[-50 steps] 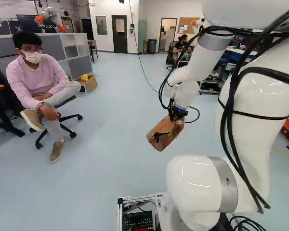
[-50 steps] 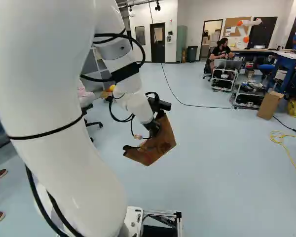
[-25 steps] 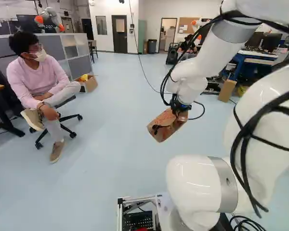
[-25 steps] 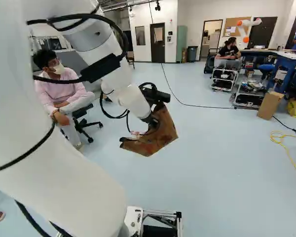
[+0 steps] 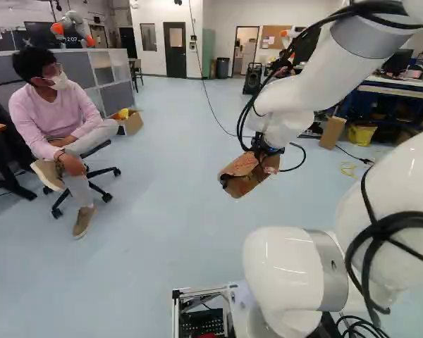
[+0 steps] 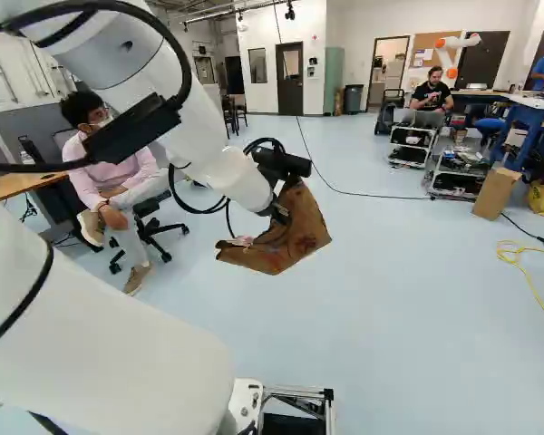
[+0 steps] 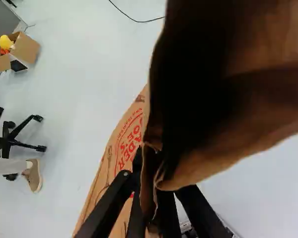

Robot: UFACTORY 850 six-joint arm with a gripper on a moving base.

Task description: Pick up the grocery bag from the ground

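My gripper (image 6: 280,214) is out ahead of the base at the arm's end, with the brown paper grocery bag (image 6: 295,243) hanging from it above the floor. The bag (image 5: 244,177) is tilted and crumpled in the left base view. In the wrist view the black fingers of the gripper (image 7: 151,196) are closed on the bag's folded paper edge, one finger on each side. The bag's paper (image 7: 124,144) with red print spreads ahead of and beside them, and its dark opening hides much of the view. The finger pads are hidden.
A person (image 5: 56,113) sits on a wheeled chair at the left of the left base view. Behind stands an open cardboard box (image 5: 130,123). Carts (image 6: 453,172), a tall carton (image 6: 496,192) and a yellow cable (image 6: 526,272) are at the right. Another robot (image 6: 453,50) stands far back.
The arm has shifted against its lowest joint, its upper links swinging lower and outward. The gripper has carried the bag slightly upward, turning it a little. The base has not moved.
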